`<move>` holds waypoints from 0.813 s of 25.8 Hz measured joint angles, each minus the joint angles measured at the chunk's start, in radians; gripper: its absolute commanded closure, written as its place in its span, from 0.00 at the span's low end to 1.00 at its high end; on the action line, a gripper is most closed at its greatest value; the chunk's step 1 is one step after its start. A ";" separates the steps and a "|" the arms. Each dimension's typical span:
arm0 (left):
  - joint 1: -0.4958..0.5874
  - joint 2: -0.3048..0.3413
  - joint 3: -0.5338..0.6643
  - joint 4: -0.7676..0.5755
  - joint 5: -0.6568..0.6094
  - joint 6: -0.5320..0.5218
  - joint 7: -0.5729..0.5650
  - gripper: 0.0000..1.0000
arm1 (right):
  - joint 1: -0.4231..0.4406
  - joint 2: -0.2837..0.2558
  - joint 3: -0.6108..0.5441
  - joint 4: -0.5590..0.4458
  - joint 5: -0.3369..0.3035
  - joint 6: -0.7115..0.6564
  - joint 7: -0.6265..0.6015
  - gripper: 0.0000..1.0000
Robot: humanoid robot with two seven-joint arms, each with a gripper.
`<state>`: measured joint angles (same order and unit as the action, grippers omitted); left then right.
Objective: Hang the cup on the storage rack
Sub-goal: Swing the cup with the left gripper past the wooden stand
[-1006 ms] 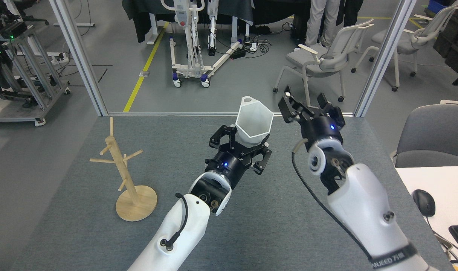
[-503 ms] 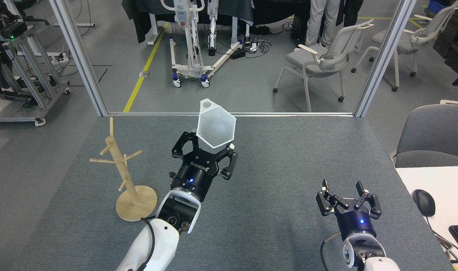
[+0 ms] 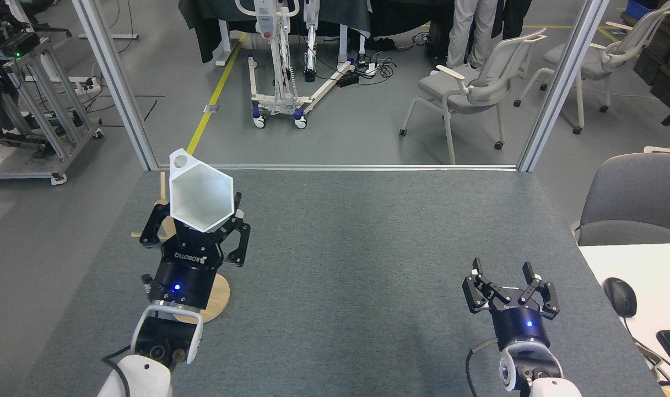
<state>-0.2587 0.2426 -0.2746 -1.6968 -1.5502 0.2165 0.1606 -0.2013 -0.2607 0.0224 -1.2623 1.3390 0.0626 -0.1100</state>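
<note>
In left tool, white hexagonal cup

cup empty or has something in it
Empty: the cup, held in the left claw, faces the head camera with its mouth open, showing only bare white inner walls.

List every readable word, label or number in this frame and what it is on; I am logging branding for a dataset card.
"ROBOTIQ": white lettering on the black body of the left gripper, seen at an angle.
Right gripper: a faint mark on its black body, too small and dark to read.
The cup, storage rack and table: no text visible.
</note>
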 measured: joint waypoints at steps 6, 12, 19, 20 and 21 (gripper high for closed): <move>0.020 0.028 0.079 -0.020 0.008 0.024 0.020 0.90 | 0.001 0.016 0.000 -0.001 -0.001 -0.002 -0.001 0.01; 0.043 0.074 0.150 -0.029 0.015 0.122 0.024 0.90 | 0.007 0.028 0.004 0.000 0.007 0.003 -0.001 0.01; 0.132 0.176 0.266 -0.030 0.041 0.238 0.024 0.87 | 0.010 0.030 0.005 0.000 0.009 0.004 0.004 0.01; 0.152 0.189 0.283 -0.030 0.049 0.248 0.024 0.86 | 0.011 0.030 0.005 0.000 0.009 0.004 0.004 0.01; 0.168 0.197 0.297 -0.030 0.055 0.256 0.023 0.86 | 0.012 0.030 0.005 0.000 0.010 0.004 0.004 0.01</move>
<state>-0.0906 0.4400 0.0221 -1.7263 -1.4955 0.4728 0.1841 -0.1896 -0.2308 0.0276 -1.2626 1.3486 0.0663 -0.1057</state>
